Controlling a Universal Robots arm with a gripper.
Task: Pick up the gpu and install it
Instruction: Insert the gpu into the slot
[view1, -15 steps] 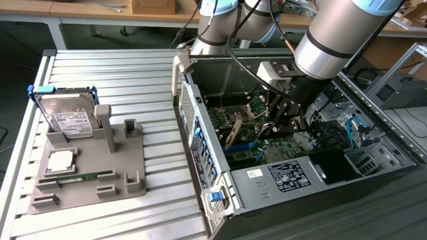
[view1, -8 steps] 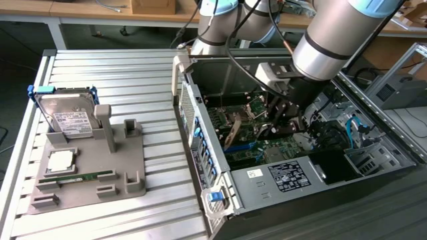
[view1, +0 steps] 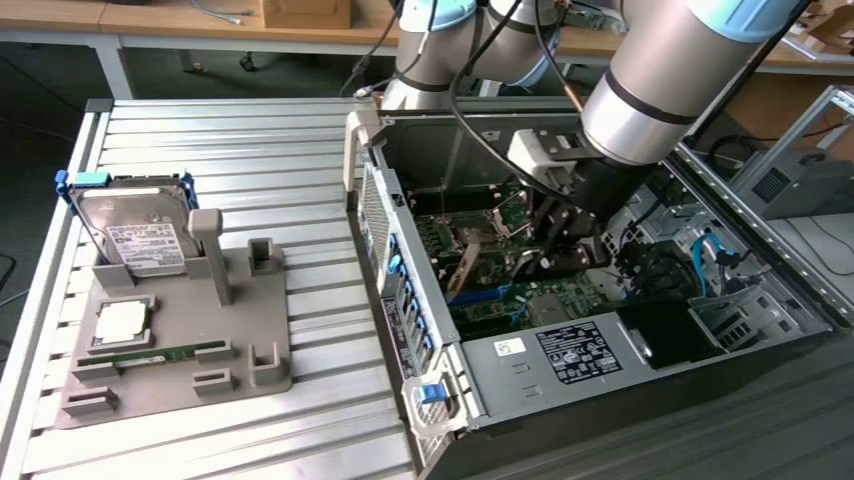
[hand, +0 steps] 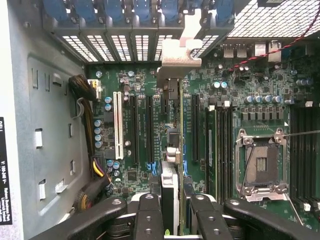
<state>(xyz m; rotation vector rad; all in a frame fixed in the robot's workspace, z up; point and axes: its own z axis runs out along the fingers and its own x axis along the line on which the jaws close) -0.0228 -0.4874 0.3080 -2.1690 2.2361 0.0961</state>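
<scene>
My gripper (view1: 558, 248) reaches down inside the open computer case (view1: 561, 355), over the motherboard (hand: 250, 95). In the wrist view the gripper (hand: 170, 202) is shut on the gpu (hand: 172, 135). The card is seen edge-on between the two black fingers (hand: 149, 212). It runs along the expansion slots, and its silver end bracket (hand: 176, 50) is still short of the row of rear slot covers. In the exterior view the gpu (view1: 470, 258) shows as a slanted board beside the gripper, low in the case. I cannot tell whether its edge sits in a slot.
A grey holder (view1: 254, 345) stands on the slatted table at the exterior view's left. It carries a silver hard drive (view1: 134, 235), a green memory stick (view1: 167, 354) and a square chip (view1: 120, 320). The case walls and drive bays close in around the arm. A CPU socket (hand: 262, 165) lies beside the slots.
</scene>
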